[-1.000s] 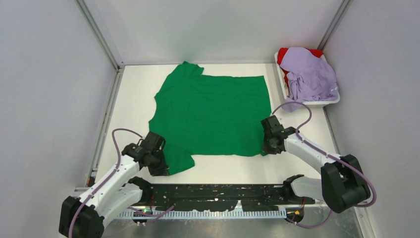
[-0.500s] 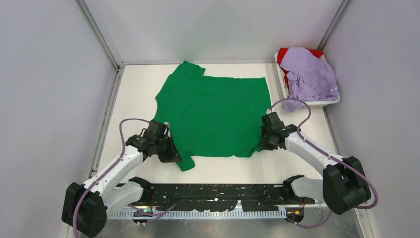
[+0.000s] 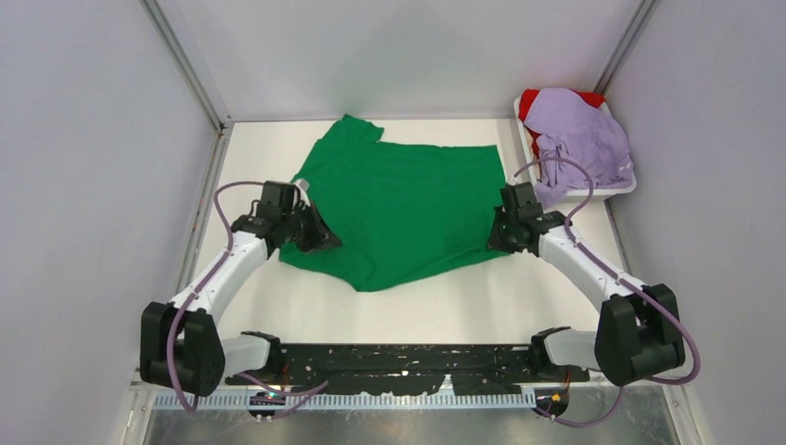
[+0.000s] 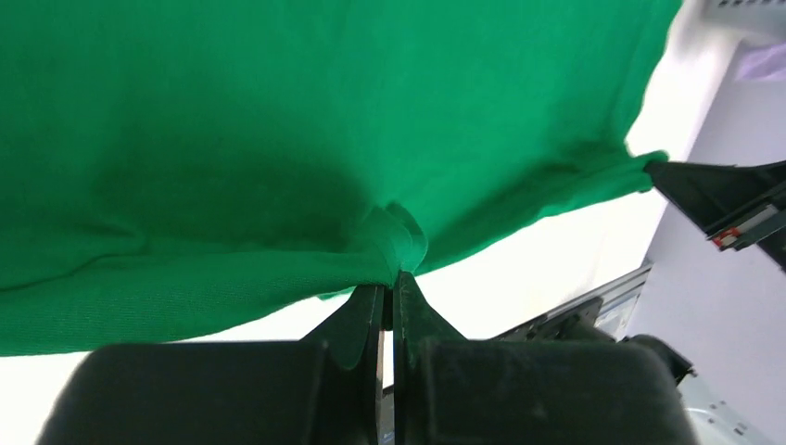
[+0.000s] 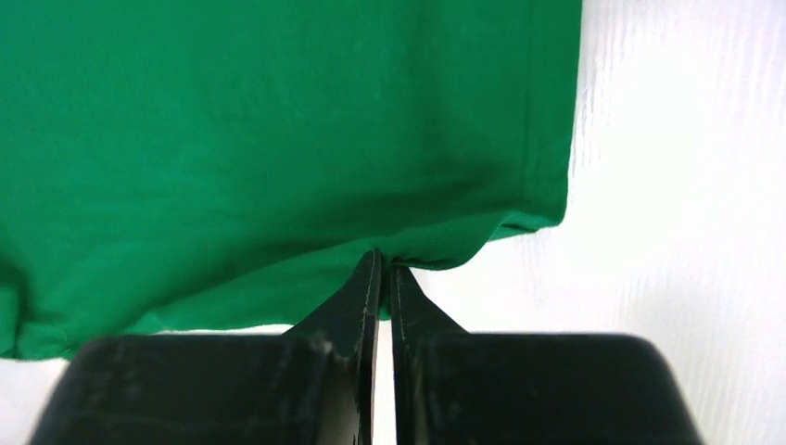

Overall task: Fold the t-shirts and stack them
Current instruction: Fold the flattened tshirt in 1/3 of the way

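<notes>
The green t-shirt point(image 3: 399, 199) lies spread on the white table, its near edge lifted and drawn toward the far side. My left gripper point(image 3: 320, 239) is shut on the shirt's near left part; the left wrist view shows the cloth point(image 4: 278, 139) pinched at the fingertips point(image 4: 369, 301). My right gripper point(image 3: 496, 239) is shut on the shirt's near right corner; the right wrist view shows the hem point(image 5: 278, 139) bunched at the fingertips point(image 5: 369, 278). The lavender t-shirt point(image 3: 579, 139) lies crumpled over the red t-shirt point(image 3: 531, 100) in the tray.
The white tray point(image 3: 619, 190) sits at the far right against the right wall. Grey walls enclose the table on three sides. A black rail point(image 3: 408, 366) runs along the near edge between the arm bases.
Both grippers have moved away from the near edge toward the far side, carrying the shirt's near edge with them. The near part of the green shirt now folds over itself.
</notes>
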Controlling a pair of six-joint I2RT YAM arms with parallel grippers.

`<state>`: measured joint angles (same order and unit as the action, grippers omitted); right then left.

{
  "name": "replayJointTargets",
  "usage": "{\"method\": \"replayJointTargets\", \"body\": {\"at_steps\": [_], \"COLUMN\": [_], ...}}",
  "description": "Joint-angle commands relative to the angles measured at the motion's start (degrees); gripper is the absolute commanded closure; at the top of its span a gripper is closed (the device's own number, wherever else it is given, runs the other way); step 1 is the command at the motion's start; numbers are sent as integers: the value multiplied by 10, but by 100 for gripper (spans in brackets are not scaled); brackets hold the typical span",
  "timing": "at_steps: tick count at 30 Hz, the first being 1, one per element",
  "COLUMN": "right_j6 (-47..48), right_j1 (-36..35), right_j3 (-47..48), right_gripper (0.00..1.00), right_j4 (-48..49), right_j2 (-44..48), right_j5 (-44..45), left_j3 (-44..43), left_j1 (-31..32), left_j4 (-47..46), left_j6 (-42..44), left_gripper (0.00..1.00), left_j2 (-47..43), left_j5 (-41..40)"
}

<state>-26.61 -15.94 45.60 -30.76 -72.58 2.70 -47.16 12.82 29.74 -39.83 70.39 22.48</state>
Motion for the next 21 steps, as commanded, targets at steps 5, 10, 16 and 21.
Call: {"method": "replayJointTargets", "body": {"at_steps": [5,10,16,21], "right_j6": [26,29,24,-8], "right_j1": [44,60,76,85], "right_j3": [78,100,132,149], "right_gripper": [93,92,91,90], "right_j4": [20,27,43,95], "right_j2": [-42,-63,-106,-151], "right_j5": [-19,-19,-39,-19], "left_j3": [-111,-152,-216,-270], "left_j1": [-53,-74,-83,-88], "left_j4": [-51,-60,-63,-68], "left_j6": [33,46,62,67], "left_gripper": [100,100,100,100], "left_j2": [51,89,162,224], "left_j5": [31,31,42,4]}}
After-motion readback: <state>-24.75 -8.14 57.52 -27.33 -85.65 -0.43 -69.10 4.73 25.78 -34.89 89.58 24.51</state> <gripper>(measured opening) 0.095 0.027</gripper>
